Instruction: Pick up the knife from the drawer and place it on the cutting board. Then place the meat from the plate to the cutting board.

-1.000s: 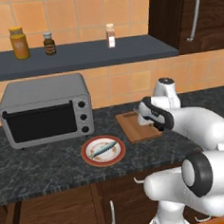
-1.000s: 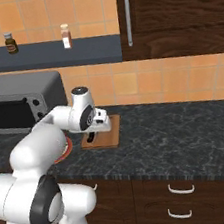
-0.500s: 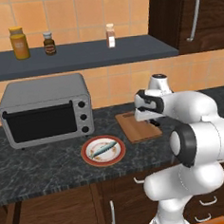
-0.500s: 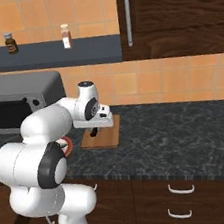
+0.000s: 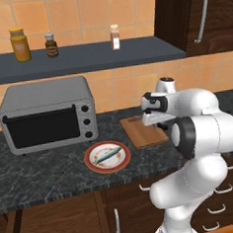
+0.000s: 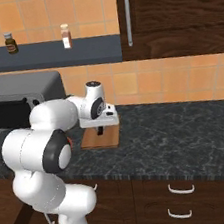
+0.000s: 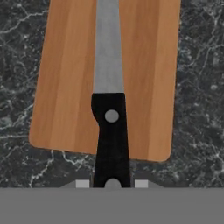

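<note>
The dark marbled table [image 5: 44,173] carries a grey toaster oven [image 5: 48,114] toward its back left. Right of it, mid-table, lies the cutting board [image 5: 139,134], and the plate [image 5: 108,157] sits nearer the front edge with the meat [image 5: 107,155] on it. The hand [image 6: 100,130] hangs above the board, clenched on the knife [image 7: 109,109] by its black handle, the blade reaching out over the board's length.
</note>
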